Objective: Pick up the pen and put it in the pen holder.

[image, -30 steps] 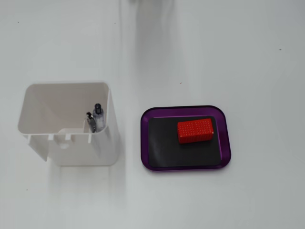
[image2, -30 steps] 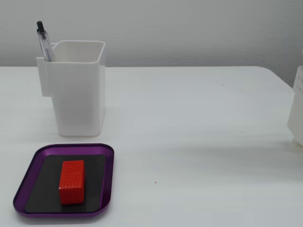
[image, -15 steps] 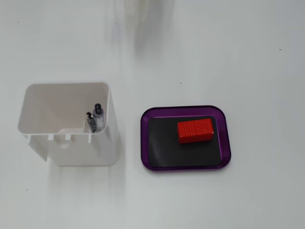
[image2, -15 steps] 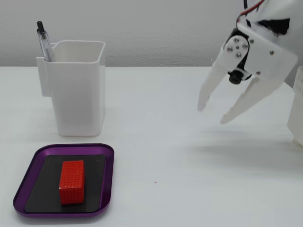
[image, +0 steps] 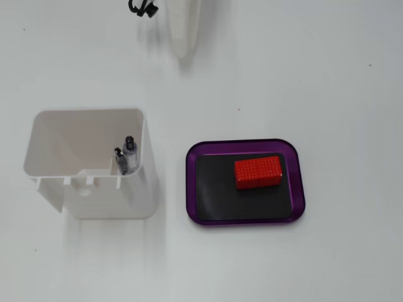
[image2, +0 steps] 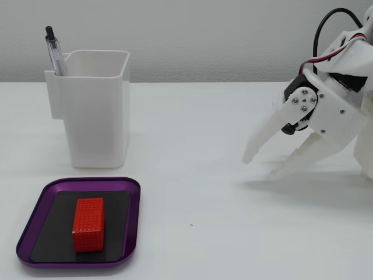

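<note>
The pen (image2: 53, 51) already stands in the pen holder (image2: 97, 111), tucked upright into the small side compartment at the holder's corner, its black end poking above the rim; from above, the pen (image: 129, 151) shows as a clear barrel and dark clip against the inner wall next to the dividers. The holder sits toward the left rear of the table (image2: 210, 233) in the side-on fixed view, with a purple-rimmed tray (image2: 35, 259) just in front of it near the front edge, carrying a red block (image2: 88, 224) on its black centre. The gripper (image2: 259, 165) hangs low over the table's right side, well apart from the holder, its two white fingers spread and holding nothing. Judging by this, the placing step looks finished, and what remains is only for the arm to draw clear and settle without brushing the holder or tray
</note>
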Controlling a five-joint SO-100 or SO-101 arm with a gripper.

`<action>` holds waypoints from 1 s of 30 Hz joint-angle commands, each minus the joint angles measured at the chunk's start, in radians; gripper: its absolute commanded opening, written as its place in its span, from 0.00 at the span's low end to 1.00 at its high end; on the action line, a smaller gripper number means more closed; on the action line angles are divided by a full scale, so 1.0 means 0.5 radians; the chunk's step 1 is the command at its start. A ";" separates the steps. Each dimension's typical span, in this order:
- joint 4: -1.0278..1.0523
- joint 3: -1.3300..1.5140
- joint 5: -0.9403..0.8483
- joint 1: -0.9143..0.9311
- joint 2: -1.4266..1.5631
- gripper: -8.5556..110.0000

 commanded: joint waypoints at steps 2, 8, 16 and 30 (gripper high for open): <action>0.021 0.058 -0.083 0.006 0.221 0.16; 0.077 0.058 -0.080 0.000 0.209 0.06; 0.061 0.061 -0.061 0.006 0.206 0.07; 0.052 0.058 -0.077 0.006 0.206 0.07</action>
